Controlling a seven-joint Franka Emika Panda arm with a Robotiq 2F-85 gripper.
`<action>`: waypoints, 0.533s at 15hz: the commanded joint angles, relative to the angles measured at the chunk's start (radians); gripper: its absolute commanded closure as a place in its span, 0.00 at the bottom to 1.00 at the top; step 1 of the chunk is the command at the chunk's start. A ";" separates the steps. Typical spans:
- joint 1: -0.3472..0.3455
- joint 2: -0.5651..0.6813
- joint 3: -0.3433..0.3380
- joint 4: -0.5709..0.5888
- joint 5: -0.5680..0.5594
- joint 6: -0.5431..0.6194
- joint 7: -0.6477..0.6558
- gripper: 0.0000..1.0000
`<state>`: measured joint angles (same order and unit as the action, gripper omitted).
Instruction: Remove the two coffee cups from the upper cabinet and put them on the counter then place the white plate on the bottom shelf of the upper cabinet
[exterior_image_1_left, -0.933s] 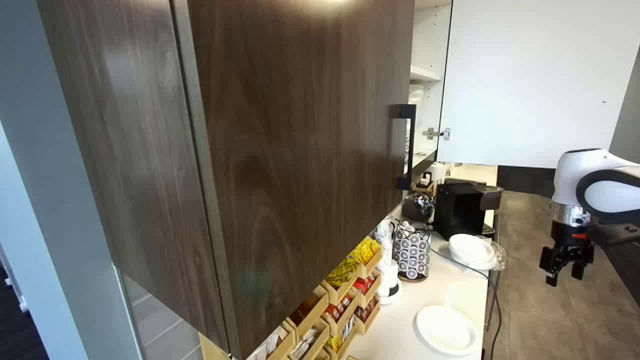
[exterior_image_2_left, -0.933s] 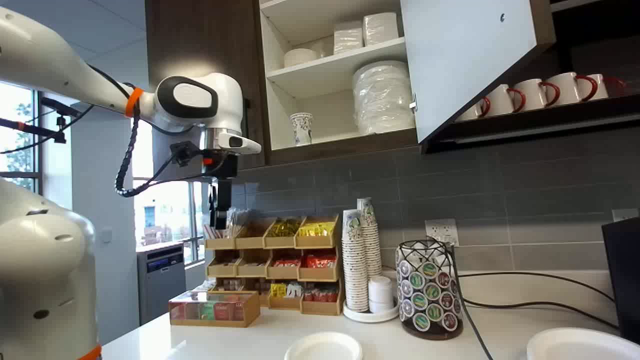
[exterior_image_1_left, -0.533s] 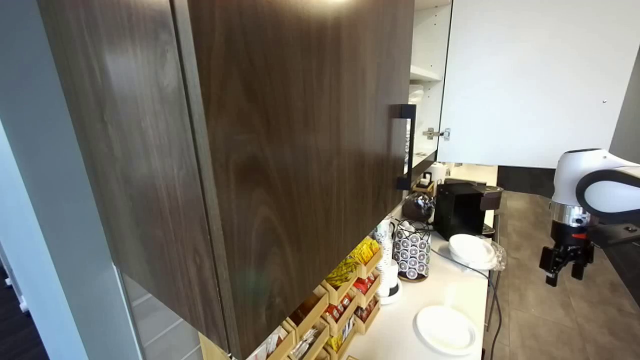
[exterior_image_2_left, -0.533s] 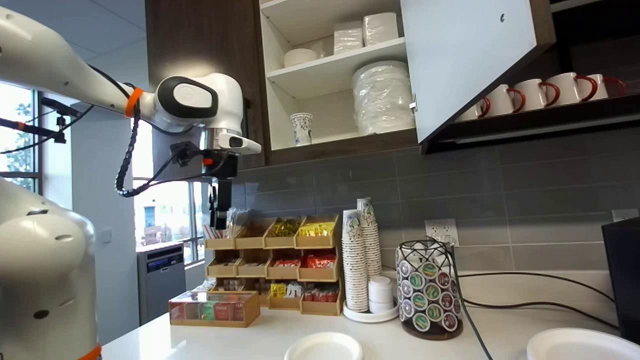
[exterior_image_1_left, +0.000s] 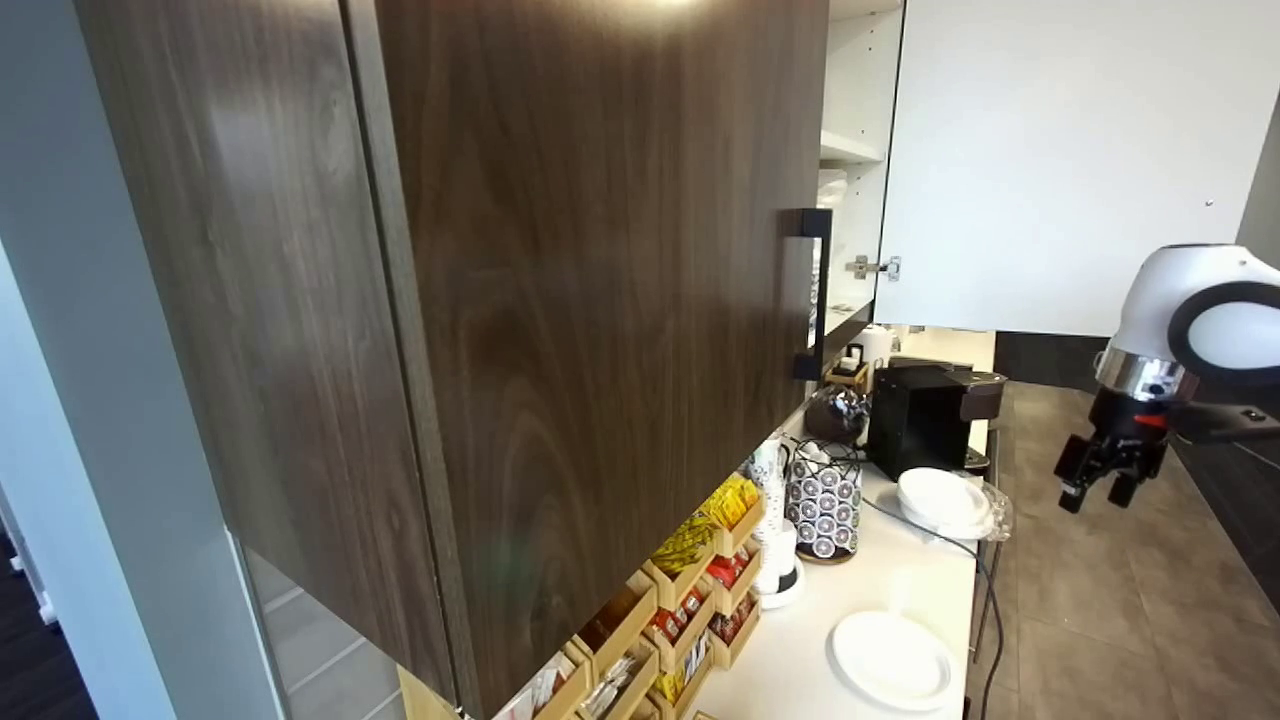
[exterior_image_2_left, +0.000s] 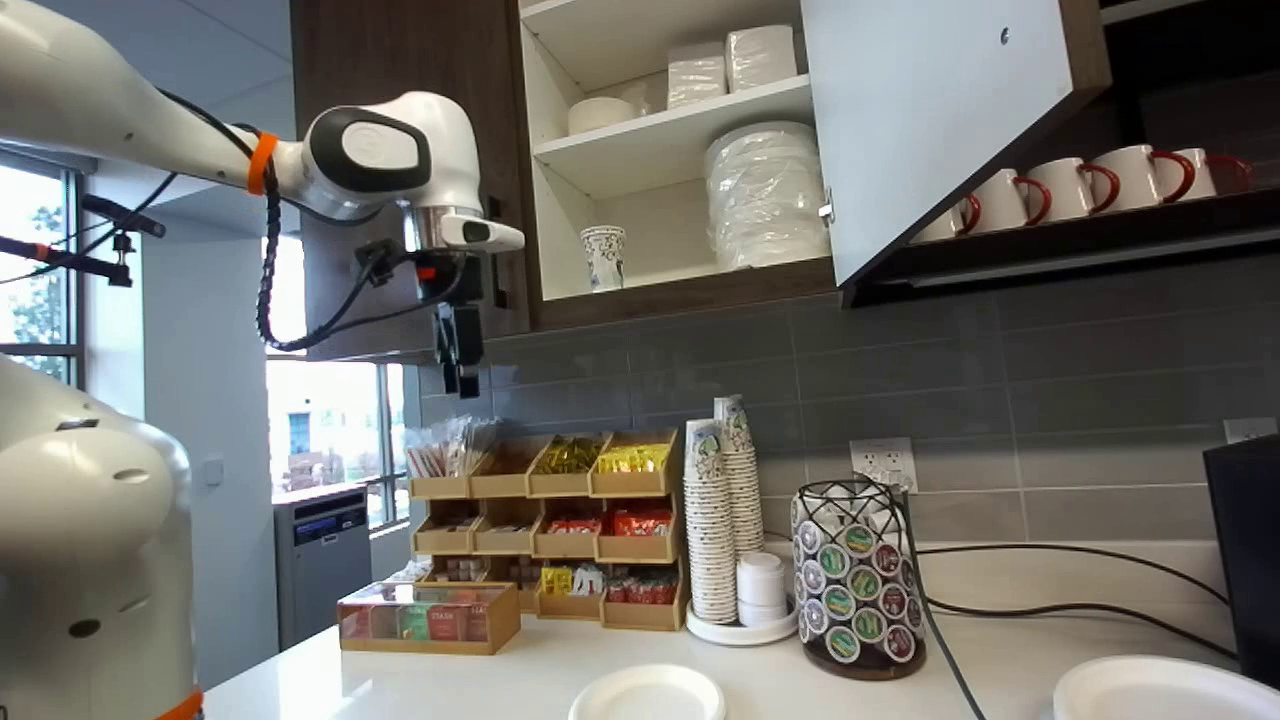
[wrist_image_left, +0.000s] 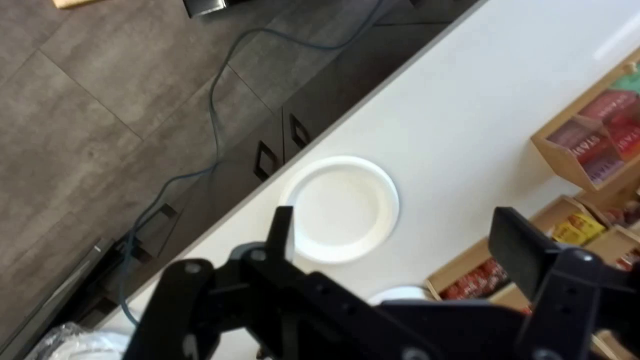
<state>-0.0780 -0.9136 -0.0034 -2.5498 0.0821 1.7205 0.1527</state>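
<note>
Mostly white, some dark brown, pops of red

Plate (wrist_image_left: 345, 210) is plain white, and the surface (wrist_image_left: 450, 150) is near-white too. The upper cabinet (exterior_image_2_left: 660, 220) is white inside, but the neighbouring door (exterior_image_1_left: 600, 250) is dark brown woodgrain. Cup (exterior_image_2_left: 604, 257): white, dark squiggly print. Fingers (wrist_image_left: 281, 230): all black. Tiles (exterior_image_2_left: 900, 370) are grey, mugs (exterior_image_2_left: 1058, 190) white with red handles (exterior_image_2_left: 1190, 175).

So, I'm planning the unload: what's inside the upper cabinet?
On the bottom shelf, at least one patterned cup and a wrapped white stack; above, other white items. Anything behind the stack or inside the cup is hidden.
</note>
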 joint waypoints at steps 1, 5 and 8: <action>0.010 0.042 0.023 0.156 0.069 0.029 0.055 0.00; -0.013 0.130 0.112 0.343 0.087 0.115 0.187 0.00; -0.031 0.226 0.186 0.489 0.060 0.203 0.297 0.00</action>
<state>-0.0813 -0.8117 0.1200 -2.2087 0.1506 1.8755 0.3561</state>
